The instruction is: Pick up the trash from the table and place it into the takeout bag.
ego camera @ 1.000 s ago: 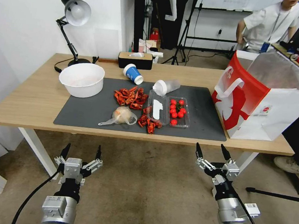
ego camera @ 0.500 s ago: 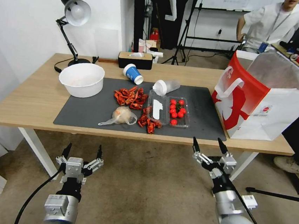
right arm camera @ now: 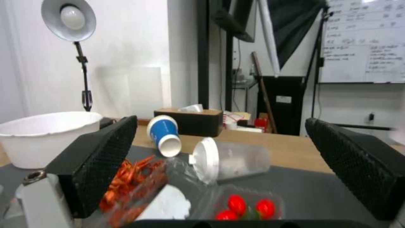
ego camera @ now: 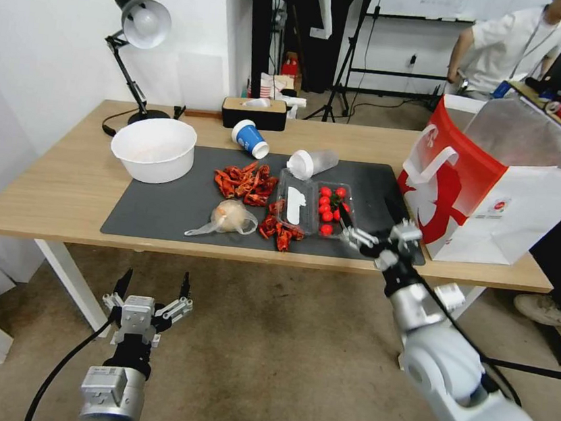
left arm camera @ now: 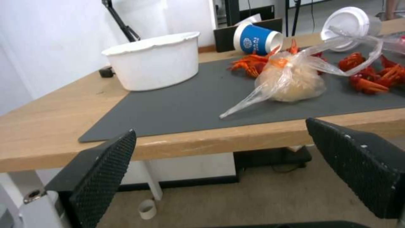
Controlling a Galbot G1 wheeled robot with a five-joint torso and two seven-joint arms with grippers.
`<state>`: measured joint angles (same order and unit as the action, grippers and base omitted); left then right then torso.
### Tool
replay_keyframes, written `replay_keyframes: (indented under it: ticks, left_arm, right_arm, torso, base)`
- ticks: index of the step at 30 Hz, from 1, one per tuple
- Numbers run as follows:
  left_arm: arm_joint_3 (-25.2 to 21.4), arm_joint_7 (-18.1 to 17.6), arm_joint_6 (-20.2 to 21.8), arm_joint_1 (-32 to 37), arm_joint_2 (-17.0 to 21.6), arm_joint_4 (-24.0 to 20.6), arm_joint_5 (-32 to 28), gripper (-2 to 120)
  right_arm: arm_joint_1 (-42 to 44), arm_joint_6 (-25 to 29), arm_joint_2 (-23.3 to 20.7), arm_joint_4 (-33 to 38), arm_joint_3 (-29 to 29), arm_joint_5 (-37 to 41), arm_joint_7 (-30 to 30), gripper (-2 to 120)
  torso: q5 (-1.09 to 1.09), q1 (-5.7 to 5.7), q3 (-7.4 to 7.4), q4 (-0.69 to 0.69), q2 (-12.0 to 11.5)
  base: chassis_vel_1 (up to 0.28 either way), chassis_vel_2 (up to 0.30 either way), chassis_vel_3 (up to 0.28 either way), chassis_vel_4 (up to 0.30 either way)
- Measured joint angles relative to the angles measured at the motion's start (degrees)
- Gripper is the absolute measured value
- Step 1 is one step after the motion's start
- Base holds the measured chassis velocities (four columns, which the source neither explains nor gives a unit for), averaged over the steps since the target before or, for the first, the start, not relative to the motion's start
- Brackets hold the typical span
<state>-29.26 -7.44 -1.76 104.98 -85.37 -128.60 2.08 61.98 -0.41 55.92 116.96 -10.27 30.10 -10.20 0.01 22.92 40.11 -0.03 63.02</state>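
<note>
On the table (ego camera: 65,183), the lidded cup (ego camera: 311,162) lies sideways, right pincer (ego camera: 366,228) spread wide, empty.

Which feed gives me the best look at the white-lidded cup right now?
The right wrist view: the white-lidded cup lies on its side, close and centred between the open right gripper's fingers. The head view shows it whole but farther off on the mat. The left wrist view catches its lid behind the clear plastic bag.
</note>
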Motion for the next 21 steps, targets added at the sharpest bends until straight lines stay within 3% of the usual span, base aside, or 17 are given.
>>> replay_keyframes:
  ticks: [2, 8, 10, 15, 21]
  left_arm:
    - [0.0, 0.0, 0.0, 0.1, 0.0, 0.0, 0.0, 100]
    - [-0.3, 0.0, 0.0, 1.2, -0.8, -0.4, 0.7, 100]
    - [-0.3, 0.0, 0.0, 1.2, -0.8, -0.4, 0.7, 100]
    - [-0.4, 0.0, -0.1, 1.6, -1.3, -0.6, 1.2, 100]
    - [-0.7, 0.0, -0.1, 1.7, -1.6, -0.5, 1.4, 100]
  right_arm:
    - [-1.7, -0.8, -0.1, -0.5, 1.0, 0.4, -0.5, 100]
    - [-17.5, -9.3, 1.9, -7.9, 12.3, 5.4, -7.7, 100]
    - [-18.6, -9.9, 2.3, -8.6, 13.0, 5.9, -8.5, 100]
    - [-30.5, -15.9, 7.7, -15.8, 20.0, 12.2, -19.1, 100]
    - [-38.8, -20.1, 11.3, -22.9, 24.3, 15.8, -28.1, 100]
  torso:
    - [0.00, 0.00, 0.00, 0.03, 0.0]
    - [0.00, 0.00, 0.00, 0.03, 0.0]
    - [0.00, 0.00, 0.00, 0.04, 0.0]
    - [-0.02, 0.00, 0.00, 0.05, 0.0]
    - [-0.02, 0.01, 0.00, 0.03, 0.0]
  base:
    - [0.000, 0.000, 0.000, 0.000]
    - [0.000, 0.000, 0.000, 0.000]
    - [0.000, 0.000, 0.000, 0.000]
    - [0.000, 0.000, 0.000, 0.000]
    - [0.000, 0.000, 0.000, 0.000]
